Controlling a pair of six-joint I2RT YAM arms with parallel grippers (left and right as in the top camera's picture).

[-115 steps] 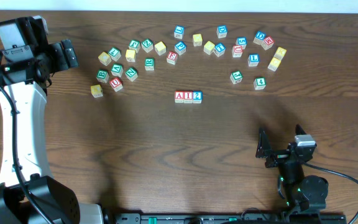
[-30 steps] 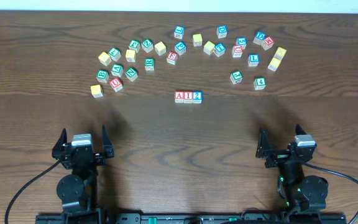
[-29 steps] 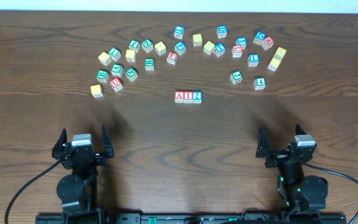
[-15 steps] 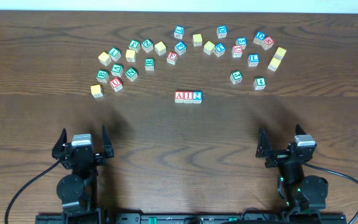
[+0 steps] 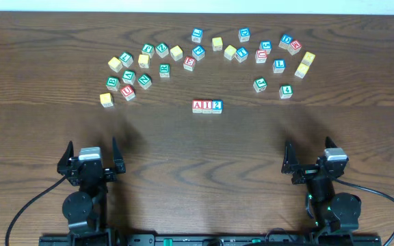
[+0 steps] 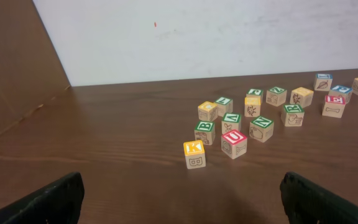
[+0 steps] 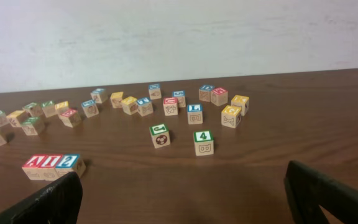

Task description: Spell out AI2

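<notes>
Wooden blocks form the AI2 row [image 5: 207,105], its three blocks touching at mid-table, well ahead of both claws and between them. We find the left gripper [image 5: 92,158] and the right gripper [image 5: 310,164] low at the near edge, each spread wide and holding nothing, fingers aimed toward the far wall [image 7: 179,37]. Bare tabletop [image 5: 204,157] lies between row and claws. Loose blocks [image 5: 214,48] arc beyond the row. The middle character appears to be an I.

A block [image 5: 197,105] red | 2 block [image 5: 217,105] blue | table [image 5: 183,157] dark wood-grain
</notes>
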